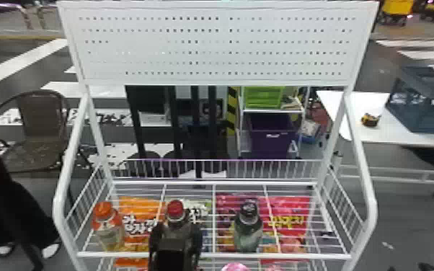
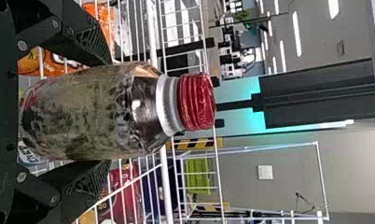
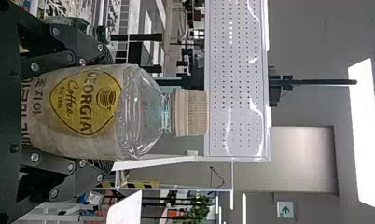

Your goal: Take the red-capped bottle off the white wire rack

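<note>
As the white wire rack (image 1: 214, 256) is viewed from the head camera, taken as a clock face, the transparent bottle with a ribbed red cap (image 1: 175, 209) is found near seven o'clock, above the front part of the shelf. It is not yet gripped by the black left gripper (image 1: 175, 227); in the left wrist view, the flat black fingers (image 2: 90, 44) are seen closing around its dark-patterned body, and the cap is left exposed. Whether the base is supported by the wires cannot be told.

At eight o'clock, a clear bottle with an orange cap (image 1: 107, 227) is placed on the rack, and at five o'clock a greenish bottle with a black cap (image 1: 248, 229). Beneath the wires, a glossy orange packet (image 1: 140, 218) is seen towards seven o'clock and a bright pink-red packet (image 1: 290, 212) towards four.

In the right wrist view, a clear plastic bottle with a beige cap and a yellow diamond label (image 3: 146, 105) is held between the closed fingers of the black right gripper (image 3: 112, 113).

At twelve o'clock, the rack is topped by a white perforated panel (image 1: 212, 47). At three o'clock, beyond the rack, a white table (image 1: 357, 104) is seen, with a blue-grey plastic crate (image 1: 425, 115) set on it.
</note>
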`<act>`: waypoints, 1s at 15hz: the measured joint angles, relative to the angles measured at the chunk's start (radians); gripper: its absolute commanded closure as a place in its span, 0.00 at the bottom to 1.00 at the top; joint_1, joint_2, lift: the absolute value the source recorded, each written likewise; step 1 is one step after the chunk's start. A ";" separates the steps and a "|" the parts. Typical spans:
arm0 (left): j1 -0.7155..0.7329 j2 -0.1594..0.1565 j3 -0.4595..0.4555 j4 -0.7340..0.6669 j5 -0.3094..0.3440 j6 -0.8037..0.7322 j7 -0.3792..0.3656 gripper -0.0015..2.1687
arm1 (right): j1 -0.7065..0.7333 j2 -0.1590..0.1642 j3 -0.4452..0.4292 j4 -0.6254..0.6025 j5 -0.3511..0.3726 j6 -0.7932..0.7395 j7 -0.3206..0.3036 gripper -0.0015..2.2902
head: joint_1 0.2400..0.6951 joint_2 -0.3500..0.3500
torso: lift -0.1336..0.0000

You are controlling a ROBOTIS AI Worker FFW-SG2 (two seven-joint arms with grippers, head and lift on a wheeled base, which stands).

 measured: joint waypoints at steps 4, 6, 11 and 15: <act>0.097 0.017 0.003 -0.129 0.000 -0.026 0.012 0.99 | 0.003 0.003 -0.001 0.007 -0.005 -0.015 0.000 0.62 | 0.57 0.50 | 1.00; 0.169 0.039 0.005 -0.252 -0.005 0.005 0.017 0.99 | -0.001 0.003 0.005 0.007 0.000 -0.013 0.000 0.62 | 0.57 0.50 | 1.00; 0.369 0.107 0.059 -0.610 -0.038 0.143 0.015 0.99 | -0.003 0.003 0.012 0.007 0.011 -0.010 0.000 0.62 | 0.57 0.50 | 1.00; 0.518 0.141 0.135 -0.836 -0.066 0.229 -0.011 0.99 | 0.006 0.003 0.018 0.004 0.013 -0.013 0.000 0.62 | 0.57 0.50 | 1.00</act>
